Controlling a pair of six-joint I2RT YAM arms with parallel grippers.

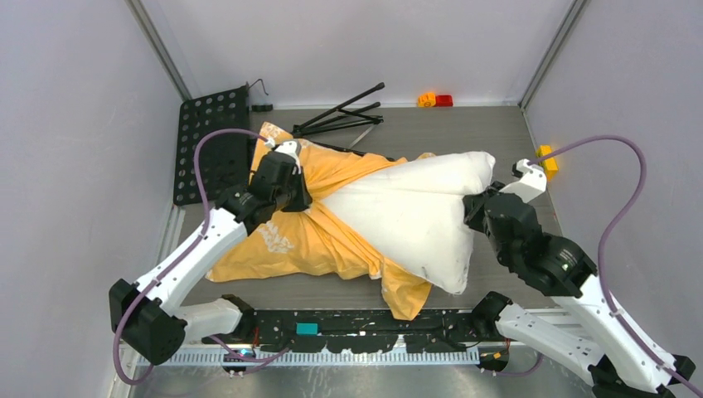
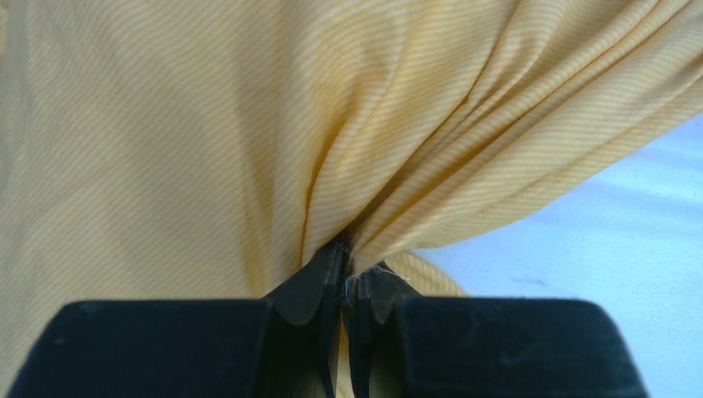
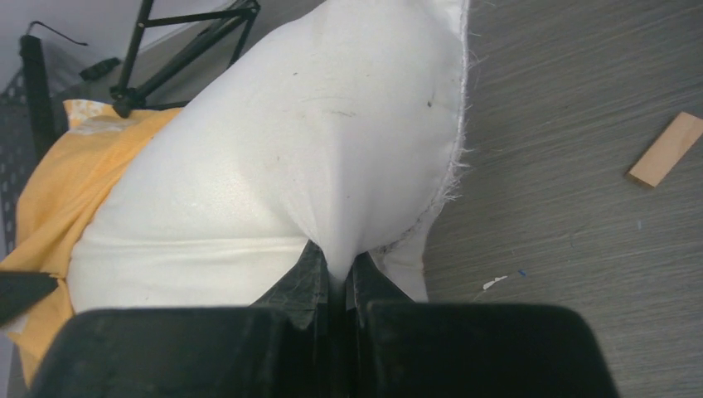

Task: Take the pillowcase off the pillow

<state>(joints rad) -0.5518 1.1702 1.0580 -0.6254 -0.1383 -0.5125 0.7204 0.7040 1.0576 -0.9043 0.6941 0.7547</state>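
Two grips are set. Left gripper [image 2: 346, 278] fingers clamp the orange-yellow fabric pillowcase [image 1: 311, 240]; right gripper [image 3: 336, 269] fingers clamp the plump white pillow [image 1: 406, 215], lying half bared on the grey worktop [image 1: 497, 137]. Judged step: stripping. Next move calls for opposed pulls.

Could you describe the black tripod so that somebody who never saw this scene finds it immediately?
Look along the far edge of the grey table. There, just beyond the orange-yellow pillowcase, lies a folded tripod. Unlike the flat perforated black panel to its left, it is a bundle of thin rods.
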